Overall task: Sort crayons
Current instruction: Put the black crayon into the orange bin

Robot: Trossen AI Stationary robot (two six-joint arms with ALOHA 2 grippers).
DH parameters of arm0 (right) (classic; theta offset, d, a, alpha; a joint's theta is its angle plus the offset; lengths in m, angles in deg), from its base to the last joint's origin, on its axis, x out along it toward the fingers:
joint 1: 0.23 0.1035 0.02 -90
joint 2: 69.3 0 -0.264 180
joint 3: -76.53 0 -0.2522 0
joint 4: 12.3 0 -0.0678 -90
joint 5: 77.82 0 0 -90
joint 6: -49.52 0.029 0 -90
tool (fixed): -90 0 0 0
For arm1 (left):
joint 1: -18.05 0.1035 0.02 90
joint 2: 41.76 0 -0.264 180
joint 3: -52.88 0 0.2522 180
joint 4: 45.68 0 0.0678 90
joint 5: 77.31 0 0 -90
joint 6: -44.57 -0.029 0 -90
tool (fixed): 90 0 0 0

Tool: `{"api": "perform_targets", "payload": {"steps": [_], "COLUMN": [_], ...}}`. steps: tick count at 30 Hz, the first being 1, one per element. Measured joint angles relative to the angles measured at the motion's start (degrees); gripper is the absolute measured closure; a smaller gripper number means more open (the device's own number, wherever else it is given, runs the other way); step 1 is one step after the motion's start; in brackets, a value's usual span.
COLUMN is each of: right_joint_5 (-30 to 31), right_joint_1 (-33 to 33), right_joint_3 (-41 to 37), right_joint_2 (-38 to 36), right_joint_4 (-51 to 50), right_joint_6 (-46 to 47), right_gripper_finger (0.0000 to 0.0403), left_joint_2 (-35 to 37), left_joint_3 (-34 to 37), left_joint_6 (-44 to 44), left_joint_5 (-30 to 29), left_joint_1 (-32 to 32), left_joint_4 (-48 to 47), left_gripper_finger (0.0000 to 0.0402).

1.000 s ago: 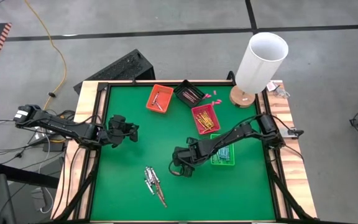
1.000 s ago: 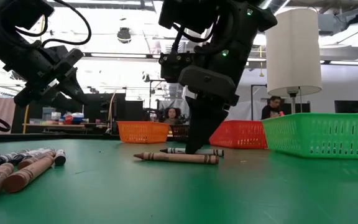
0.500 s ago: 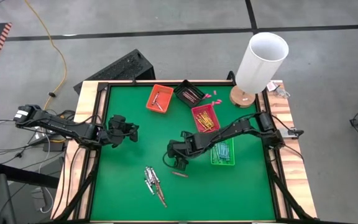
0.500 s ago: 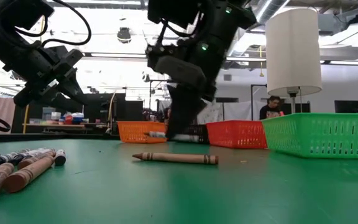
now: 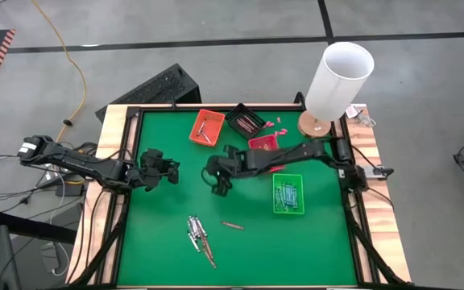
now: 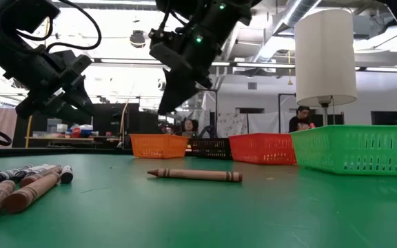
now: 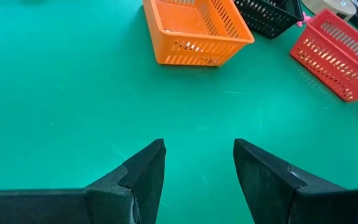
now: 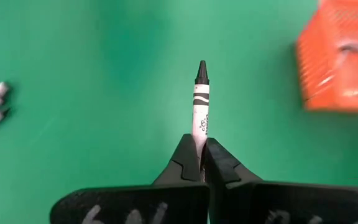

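Observation:
My right gripper hangs over the green table near its middle, shut on a grey crayon with a black tip; the low view shows the gripper well above the table. My left gripper is open and empty at the left. A brown crayon lies flat on the table, also seen in the low view. A small heap of grey and brown crayons lies near the front edge. My right gripper pinches the grey crayon's back end between its two fingertips. The crayon lies along the fingers and sticks out past them, its black tip leading. It is lifted clear of the table.
An orange tray, a black tray and a red tray stand at the far side, and a green tray at the right. A white lamp stands at the far right corner. People show beyond the table.
My right gripper has risen from the table with the grey crayon and gone toward the far left, toward the orange tray. The crayon is now lifted clear. The brown crayon has stayed on the table.

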Motion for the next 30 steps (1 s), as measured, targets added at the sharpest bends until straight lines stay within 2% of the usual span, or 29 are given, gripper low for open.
{"api": "perform_targets", "payload": {"steps": [4, 12, 21, 30], "right_joint_5": [0.03, -0.31, -0.36, -4.44], "right_joint_1": [-3.68, -10.0, -16.08, -20.68], "right_joint_3": [1.75, 2.21, 2.21, 0.74], "right_joint_2": [-0.04, -0.04, -0.02, 0.02], "right_joint_4": [2.6, 13.94, 22.19, 27.8], "right_joint_6": [-2.35, -5.96, -6.14, -4.31], "right_gripper_finger": [0.0402, 0.0402, 0.0402, 0.0402], "left_joint_2": [-0.01, 0.0, -0.02, -0.02], "left_joint_3": [-0.02, -0.02, -0.02, 0.0], "left_joint_6": [-0.02, -0.36, -0.57, -0.61], "left_joint_5": [-0.92, -1.04, -4.16, -6.42], "left_joint_1": [0.0, 0.0, -0.02, 0.0], "left_joint_4": [-0.01, 0.02, 0.07, 0.07], "left_gripper_finger": [0.0221, 0.0221, 0.0221, 0.0221]}}
